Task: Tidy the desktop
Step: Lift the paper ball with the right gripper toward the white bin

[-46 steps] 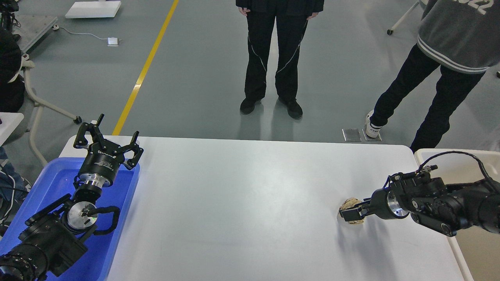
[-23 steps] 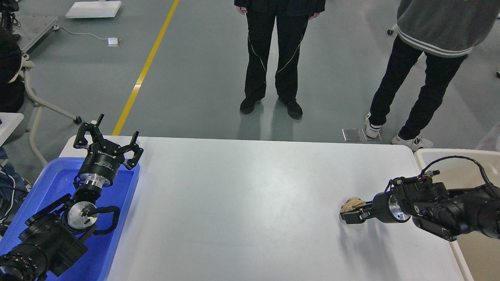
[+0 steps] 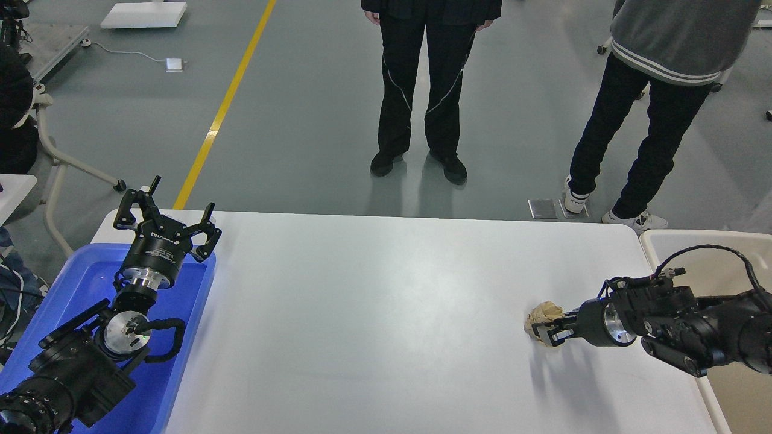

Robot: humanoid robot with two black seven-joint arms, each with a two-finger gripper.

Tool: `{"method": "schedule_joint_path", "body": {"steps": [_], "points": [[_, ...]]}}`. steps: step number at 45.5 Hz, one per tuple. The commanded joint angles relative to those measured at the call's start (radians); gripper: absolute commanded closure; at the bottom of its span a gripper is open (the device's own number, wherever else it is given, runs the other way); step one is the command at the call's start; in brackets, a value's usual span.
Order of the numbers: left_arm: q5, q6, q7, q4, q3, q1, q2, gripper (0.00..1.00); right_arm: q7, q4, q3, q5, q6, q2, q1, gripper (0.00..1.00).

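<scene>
One crumpled paper wad (image 3: pixel 541 314) sits pinched in my right hand (image 3: pixel 552 332) on the bench (image 3: pixel 386 313); my left hand (image 3: pixel 166 220) is spread open.

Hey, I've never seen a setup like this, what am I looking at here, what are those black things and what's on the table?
This is the view from a humanoid robot's own head, looking down at a white desktop. The black things are its two arms. The left gripper hangs open and empty over a blue tray. The right gripper has its fingers around a crumpled tan paper ball, the only loose item on the table. A cream bin stands at the right edge. Two people stand behind, watching.
</scene>
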Motion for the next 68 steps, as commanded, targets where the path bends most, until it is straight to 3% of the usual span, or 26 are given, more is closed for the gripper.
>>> {"method": "schedule_joint_path", "body": {"steps": [1, 15, 33, 41, 54, 68], "points": [[0.000, 0.000, 0.000, 0.000, 0.000, 0.000, 0.000, 0.00, 0.004, -0.029, 0.005, 0.002, -0.003, -0.001, -0.004, 1.00], [0.000, 0.000, 0.000, 0.000, 0.000, 0.000, 0.000, 0.00, 0.011, 0.007, 0.069, 0.074, -0.001, -0.030, 0.025, 1.00], [0.000, 0.000, 0.000, 0.000, 0.000, 0.000, 0.000, 0.00, 0.067, 0.294, 0.144, 0.219, 0.013, -0.283, 0.157, 1.00], [0.000, 0.000, 0.000, 0.000, 0.000, 0.000, 0.000, 0.00, 0.097, 0.343, 0.164, 0.311, 0.102, -0.385, 0.265, 1.00], [0.000, 0.000, 0.000, 0.000, 0.000, 0.000, 0.000, 0.00, 0.094, 0.333, 0.385, 0.420, 0.339, -0.509, 0.374, 1.00], [0.000, 0.000, 0.000, 0.000, 0.000, 0.000, 0.000, 0.00, 0.093, 0.311, 0.399, 0.444, 0.373, -0.538, 0.419, 1.00]]}}
